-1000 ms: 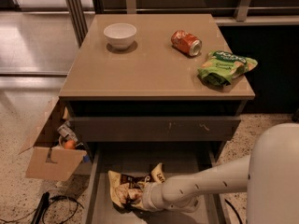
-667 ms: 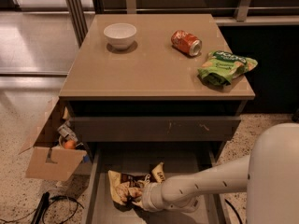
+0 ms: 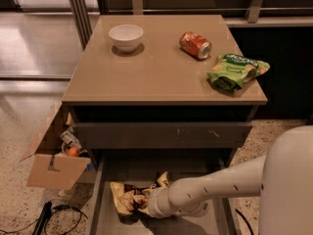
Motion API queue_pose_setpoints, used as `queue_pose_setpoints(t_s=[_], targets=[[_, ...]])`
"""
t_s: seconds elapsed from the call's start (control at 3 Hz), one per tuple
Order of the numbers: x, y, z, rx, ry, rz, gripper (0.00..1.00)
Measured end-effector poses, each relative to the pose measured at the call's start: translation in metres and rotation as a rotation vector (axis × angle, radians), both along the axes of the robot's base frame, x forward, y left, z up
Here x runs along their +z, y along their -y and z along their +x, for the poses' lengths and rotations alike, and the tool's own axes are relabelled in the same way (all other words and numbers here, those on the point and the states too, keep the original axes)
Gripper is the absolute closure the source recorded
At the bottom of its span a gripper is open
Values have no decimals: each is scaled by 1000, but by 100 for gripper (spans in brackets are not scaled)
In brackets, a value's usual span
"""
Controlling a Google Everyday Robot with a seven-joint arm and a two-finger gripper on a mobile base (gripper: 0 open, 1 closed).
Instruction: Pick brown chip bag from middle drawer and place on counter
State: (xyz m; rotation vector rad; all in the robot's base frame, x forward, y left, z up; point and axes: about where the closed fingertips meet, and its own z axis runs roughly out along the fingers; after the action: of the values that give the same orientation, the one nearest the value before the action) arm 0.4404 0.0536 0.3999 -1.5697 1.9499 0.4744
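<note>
The brown chip bag (image 3: 128,199) lies crumpled in the open middle drawer (image 3: 105,175), at its left side. My white arm reaches from the lower right into the drawer. My gripper (image 3: 145,205) is at the bag's middle, its tip hidden by the wrist and the bag. The tan counter (image 3: 161,67) is the cabinet's top above.
On the counter stand a white bowl (image 3: 126,36) at the back left, an orange can (image 3: 195,44) on its side, and a green snack bag (image 3: 237,71) at the right edge. The scuffed grey drawer front (image 3: 161,135) sits shut above. A cardboard box (image 3: 53,158) stands on the floor left.
</note>
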Motion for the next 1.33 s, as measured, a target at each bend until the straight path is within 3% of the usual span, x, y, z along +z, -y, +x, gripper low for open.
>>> queue_pose_setpoints(t_s=[0.33,0.67,1.0,1.33], targets=[[48,-2,-6,44,8,6,100],[102,0,-9,93,63,20,100],[164,24,-1,96,126,72,100],[213,59,20,70,185,54,100]])
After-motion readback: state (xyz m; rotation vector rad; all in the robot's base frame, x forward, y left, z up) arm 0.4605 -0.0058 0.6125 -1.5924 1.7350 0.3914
